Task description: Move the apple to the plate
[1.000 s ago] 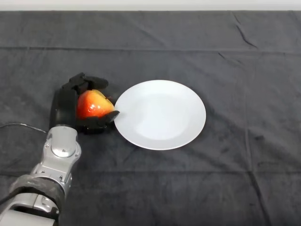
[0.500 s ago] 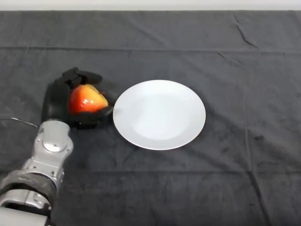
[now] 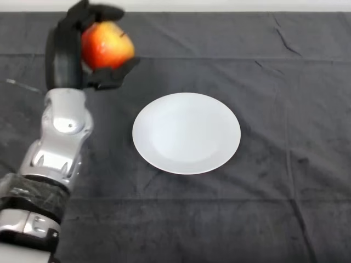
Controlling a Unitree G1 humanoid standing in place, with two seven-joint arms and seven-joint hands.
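A red and yellow apple (image 3: 107,45) is held in my black left hand (image 3: 64,55), whose fingers and thumb curl round it. Hand and apple are raised well above the cloth, at the upper left of the head view. The round white plate (image 3: 186,133) lies on the dark cloth in the middle, to the right of and below the hand, with nothing on it. My silver-grey arm (image 3: 57,148) rises from the lower left corner.
A dark cloth (image 3: 274,208) with a few creases covers the whole table. A pale strip of the table's far edge (image 3: 219,5) runs along the top.
The hand has lifted the apple off the cloth beside the plate's left rim and raised it high. The plate has stayed where it was.
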